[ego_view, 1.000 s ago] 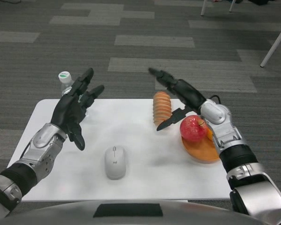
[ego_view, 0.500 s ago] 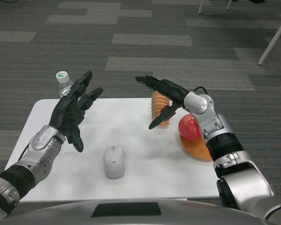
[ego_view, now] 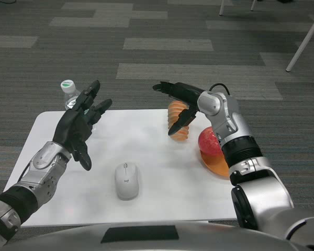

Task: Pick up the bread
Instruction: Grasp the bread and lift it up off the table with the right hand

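Note:
The bread (ego_view: 180, 134) is a ridged orange-brown loaf lying at the far middle of the white table (ego_view: 146, 157). My right hand (ego_view: 179, 100) hovers right over it with fingers spread, the thumb hanging down in front of the loaf; the hand grips nothing. Part of the loaf is hidden behind that hand. My left hand (ego_view: 79, 123) is raised above the table's left side, fingers apart and holding nothing.
A red apple (ego_view: 209, 141) sits on an orange plate (ego_view: 215, 164) just right of the bread. A white computer mouse (ego_view: 126, 180) lies in the near middle. A clear bottle with a white cap (ego_view: 69, 90) stands at the far left corner behind my left hand.
My right hand has swung leftward and inward, from beside the apple to above the bread. The left hand has barely moved.

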`<act>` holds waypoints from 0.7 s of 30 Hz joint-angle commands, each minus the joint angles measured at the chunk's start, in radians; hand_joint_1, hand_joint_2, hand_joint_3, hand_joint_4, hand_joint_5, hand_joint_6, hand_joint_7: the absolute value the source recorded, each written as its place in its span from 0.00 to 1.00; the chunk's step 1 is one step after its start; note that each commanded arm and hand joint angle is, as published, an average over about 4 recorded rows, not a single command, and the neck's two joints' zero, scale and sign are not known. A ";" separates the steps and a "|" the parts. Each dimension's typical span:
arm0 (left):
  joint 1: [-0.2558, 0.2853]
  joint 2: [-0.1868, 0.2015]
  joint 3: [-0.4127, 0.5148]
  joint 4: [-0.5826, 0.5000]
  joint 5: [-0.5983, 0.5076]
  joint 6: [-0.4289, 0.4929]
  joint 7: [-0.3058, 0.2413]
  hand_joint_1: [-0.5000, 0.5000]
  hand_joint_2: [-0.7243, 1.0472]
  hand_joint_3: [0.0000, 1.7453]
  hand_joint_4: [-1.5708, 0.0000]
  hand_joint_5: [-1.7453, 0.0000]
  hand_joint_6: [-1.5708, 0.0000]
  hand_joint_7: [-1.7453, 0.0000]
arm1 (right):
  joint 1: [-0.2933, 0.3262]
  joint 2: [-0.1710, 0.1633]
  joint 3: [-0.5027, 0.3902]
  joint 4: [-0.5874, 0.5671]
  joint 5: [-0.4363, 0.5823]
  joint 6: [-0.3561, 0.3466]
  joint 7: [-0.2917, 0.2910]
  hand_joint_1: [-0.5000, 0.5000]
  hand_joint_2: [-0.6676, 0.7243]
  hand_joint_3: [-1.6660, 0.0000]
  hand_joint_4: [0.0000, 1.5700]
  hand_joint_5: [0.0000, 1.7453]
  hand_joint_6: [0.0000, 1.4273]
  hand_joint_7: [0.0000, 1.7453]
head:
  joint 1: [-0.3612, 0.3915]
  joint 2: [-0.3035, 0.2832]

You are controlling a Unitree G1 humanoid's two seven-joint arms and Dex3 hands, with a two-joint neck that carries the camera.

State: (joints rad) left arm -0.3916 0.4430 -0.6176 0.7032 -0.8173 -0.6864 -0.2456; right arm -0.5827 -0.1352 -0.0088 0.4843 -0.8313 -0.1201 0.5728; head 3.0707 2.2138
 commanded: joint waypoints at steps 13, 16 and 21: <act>-0.009 -0.003 -0.024 0.024 -0.022 -0.004 -0.006 1.00 0.05 0.05 1.00 0.76 1.00 1.00 | -0.054 -0.025 -0.039 0.136 -0.144 0.011 0.008 0.07 0.09 0.86 0.00 0.39 0.00 0.16 | -0.014 0.010; -0.009 -0.008 -0.024 0.026 -0.022 -0.004 -0.006 1.00 0.05 0.05 1.00 0.76 1.00 1.00 | -0.060 -0.016 -0.043 0.200 -0.168 0.005 -0.001 0.07 0.09 0.86 0.00 0.43 0.00 0.16 | -0.009 0.013; -0.009 -0.015 -0.027 0.036 -0.022 -0.005 -0.006 1.00 0.04 0.05 1.00 0.76 1.00 1.00 | -0.077 -0.004 -0.042 0.292 -0.193 -0.002 -0.031 0.08 0.09 0.86 0.00 0.44 0.00 0.16 | -0.016 0.015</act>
State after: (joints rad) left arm -0.3936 0.4340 -0.6401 0.7316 -0.8360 -0.6875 -0.2458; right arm -0.6383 -0.1430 -0.0467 0.7448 -1.0167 -0.1187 0.5583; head 3.0571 2.2279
